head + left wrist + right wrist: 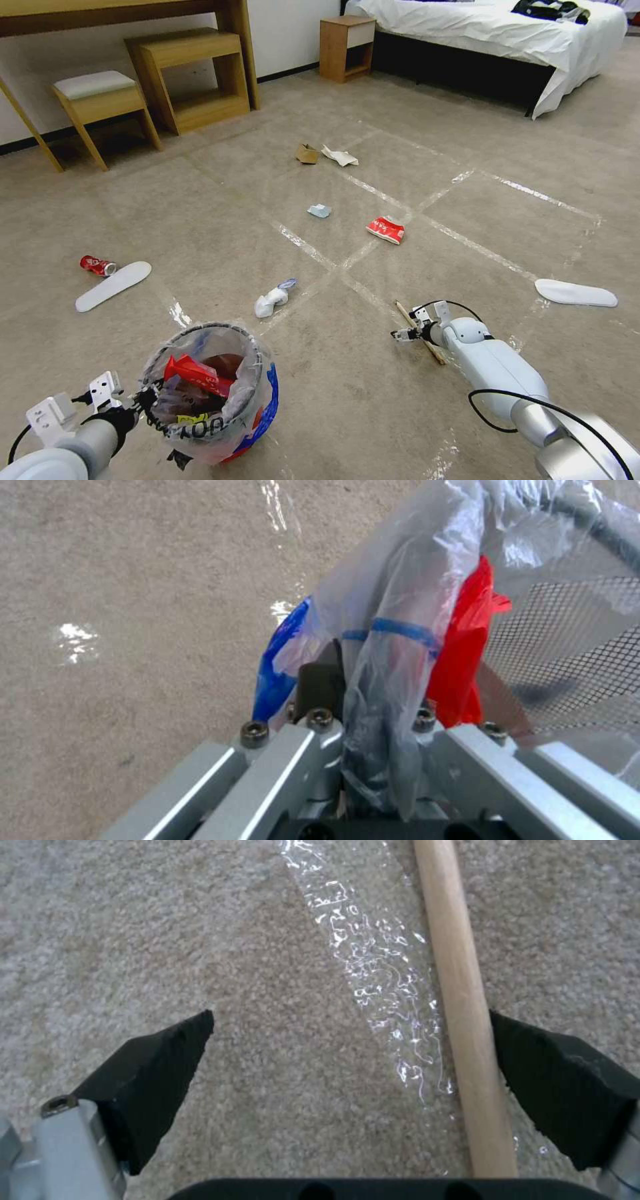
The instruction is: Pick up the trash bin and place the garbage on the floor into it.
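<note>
Low on the left, the left pincer [143,398] is clamped on the rim of the trash bin [212,393], its jaws closed over the black wire edge and the clear plastic liner [400,630] bunched there; a red wrapper [193,373] and darker scraps already lie inside. Beyond that pincer, a crumpled white paper [272,300], a pale-blue scrap [319,211], a brown cardboard piece [307,154] and a red packet [385,229] lie scattered on the floor [467,220]. To the right, the right pincer [408,333] sits down at the carpet with its jaws spread wide and nothing gripped, the wooden stick [463,1005] lying between its pads [560,1080], close against one pad and beside a shiny tape line [373,965]. That stick looks light, stiff and smooth, so it may roll; a hold across its middle seems safest. Its far end is visible on the carpet in the head view, and the bin's base is hidden by the liner.
</note>
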You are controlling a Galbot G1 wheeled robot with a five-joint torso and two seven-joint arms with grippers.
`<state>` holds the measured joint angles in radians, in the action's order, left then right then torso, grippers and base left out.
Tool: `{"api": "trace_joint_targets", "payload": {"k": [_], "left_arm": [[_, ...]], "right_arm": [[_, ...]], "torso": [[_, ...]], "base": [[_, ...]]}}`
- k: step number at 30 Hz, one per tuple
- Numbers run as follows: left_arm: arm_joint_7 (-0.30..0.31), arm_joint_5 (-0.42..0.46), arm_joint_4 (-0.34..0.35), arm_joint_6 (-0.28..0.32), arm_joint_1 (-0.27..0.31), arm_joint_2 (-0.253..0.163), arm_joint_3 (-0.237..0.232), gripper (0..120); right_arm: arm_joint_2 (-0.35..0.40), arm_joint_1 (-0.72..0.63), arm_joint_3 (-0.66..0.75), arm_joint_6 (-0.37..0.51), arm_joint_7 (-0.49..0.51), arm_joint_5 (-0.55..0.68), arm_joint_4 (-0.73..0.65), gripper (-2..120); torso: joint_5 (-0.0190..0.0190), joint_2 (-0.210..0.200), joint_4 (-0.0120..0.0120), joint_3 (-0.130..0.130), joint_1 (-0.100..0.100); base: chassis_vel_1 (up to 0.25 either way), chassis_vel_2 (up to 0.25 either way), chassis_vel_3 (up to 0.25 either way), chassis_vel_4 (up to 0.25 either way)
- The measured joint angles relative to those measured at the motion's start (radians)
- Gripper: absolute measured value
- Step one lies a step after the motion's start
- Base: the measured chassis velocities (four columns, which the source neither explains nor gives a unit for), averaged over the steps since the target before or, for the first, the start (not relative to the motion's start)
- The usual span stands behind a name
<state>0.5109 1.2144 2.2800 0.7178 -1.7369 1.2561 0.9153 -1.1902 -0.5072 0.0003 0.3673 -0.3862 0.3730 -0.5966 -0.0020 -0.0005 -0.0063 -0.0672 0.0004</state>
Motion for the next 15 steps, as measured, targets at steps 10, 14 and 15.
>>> {"api": "trace_joint_targets", "payload": {"k": [10, 14, 15], "left_arm": [[-0.001, -0.004, 0.002, -0.001, -0.004, 0.001, -0.002, 0], [-0.001, -0.009, 0.003, -0.001, -0.005, 0.004, -0.005, 0], [-0.001, -0.012, 0.003, -0.002, -0.006, 0.005, -0.006, 0]], "right_arm": [[-0.001, 0.003, 0.002, -0.008, 0.0, 0.003, 0.01, 99], [-0.001, 0.002, 0.003, -0.01, -0.001, 0.009, 0.008, 90], [-0.001, 0.001, 0.003, -0.01, 0.0, 0.011, 0.007, 83]], "torso": [[0.0, 0.0, 0.0, 0.0, 0.0], [0.0, 0.0, -0.0001, 0.0, 0.0], [-0.0002, 0.0, -0.0002, 0.0, 0.0]], "base": [[0.0, 0.0, 0.0, 0.0], [0.0, 0.0, 0.0, 0.0], [0.0, 0.0, 0.0, 0.0]]}}
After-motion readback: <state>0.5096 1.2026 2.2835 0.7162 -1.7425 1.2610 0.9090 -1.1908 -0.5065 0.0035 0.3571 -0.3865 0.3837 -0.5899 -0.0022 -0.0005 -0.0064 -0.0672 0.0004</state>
